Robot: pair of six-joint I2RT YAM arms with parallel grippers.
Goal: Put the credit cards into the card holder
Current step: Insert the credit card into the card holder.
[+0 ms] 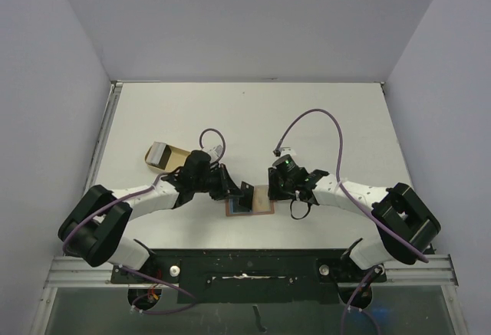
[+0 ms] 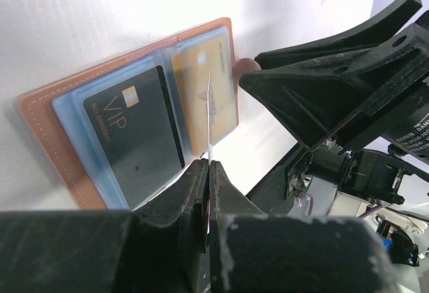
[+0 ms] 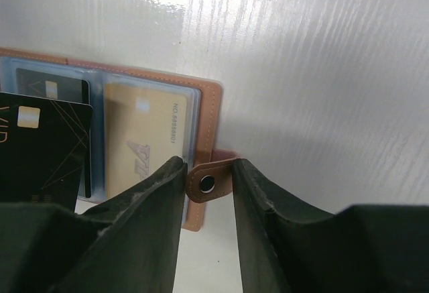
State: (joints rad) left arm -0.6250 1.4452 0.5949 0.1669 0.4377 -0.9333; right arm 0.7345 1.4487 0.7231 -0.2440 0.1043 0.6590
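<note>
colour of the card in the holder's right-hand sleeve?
Gold card, clearest in the right wrist view.

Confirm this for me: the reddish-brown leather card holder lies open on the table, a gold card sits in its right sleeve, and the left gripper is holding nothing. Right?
Not quite. The left gripper is shut on a thin card held edge-on above the open reddish-brown leather card holder, as the left wrist view shows. The holder does lie open, with the gold card in its right sleeve.

"VIP" on the black card [image 2: 134, 135]
</note>
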